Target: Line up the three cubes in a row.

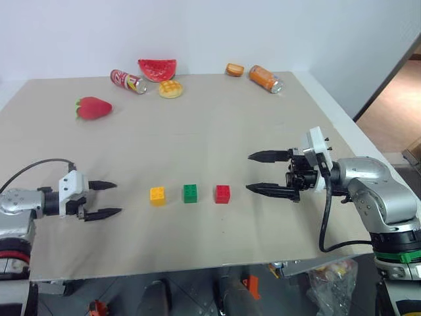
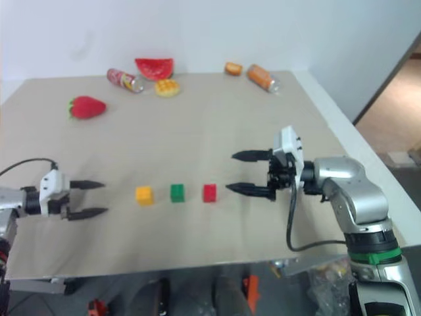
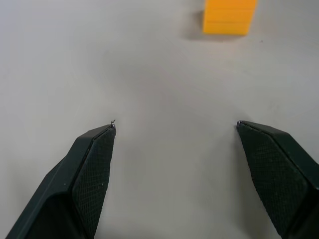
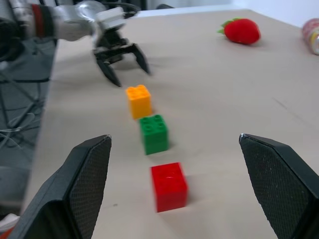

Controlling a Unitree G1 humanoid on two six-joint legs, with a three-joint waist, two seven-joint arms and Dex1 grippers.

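Note:
Three studded cubes stand in a straight row on the tan table, near its front edge: yellow-orange cube on the left, green cube in the middle, red cube on the right. Small gaps separate them. My left gripper is open and empty, a short way left of the yellow-orange cube, pointing at it. On the other side my right gripper is open and empty too, just right of the red cube, its fingers pointing left along the row.
Along the table's far edge lie a red can, a watermelon slice toy, a round yellow bun toy, a small orange toy and an orange can. A red strawberry toy sits at the far left. The table's right edge drops off.

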